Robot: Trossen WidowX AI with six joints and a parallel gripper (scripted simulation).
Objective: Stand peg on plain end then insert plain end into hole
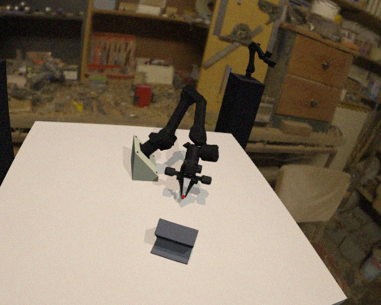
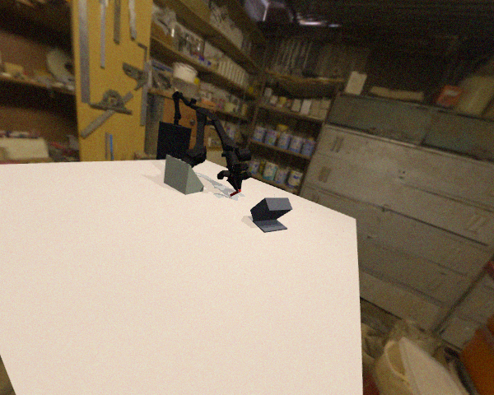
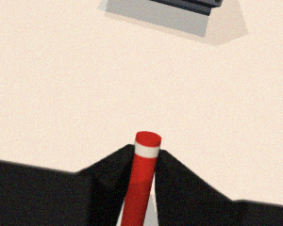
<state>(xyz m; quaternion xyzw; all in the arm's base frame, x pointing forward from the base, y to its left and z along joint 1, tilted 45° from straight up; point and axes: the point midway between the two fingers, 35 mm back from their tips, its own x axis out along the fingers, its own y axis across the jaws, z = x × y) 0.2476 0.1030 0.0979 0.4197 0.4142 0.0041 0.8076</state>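
My gripper (image 1: 183, 196) (image 2: 239, 190) (image 3: 145, 154) is shut on the red peg (image 1: 183, 197) (image 2: 235, 193) (image 3: 140, 190), close to its white-banded end. The peg is tilted: the banded end is the upper one, and the plain end slants down and back toward the mount side in the exterior view. The fingertips are low over the table; whether the plain end touches it I cannot tell. The grey-green sloped mount carries the arm, left of the gripper in the top and exterior views. The panel's hole cannot be made out.
The dark grey sloped panel (image 1: 176, 233) (image 2: 277, 204) (image 3: 198, 8) stands on the white table (image 1: 86, 246) (image 2: 174, 297), in front of the gripper in the top view. It shows at the top edge of the wrist view. The arm's base is fixed to the grey-green mount.
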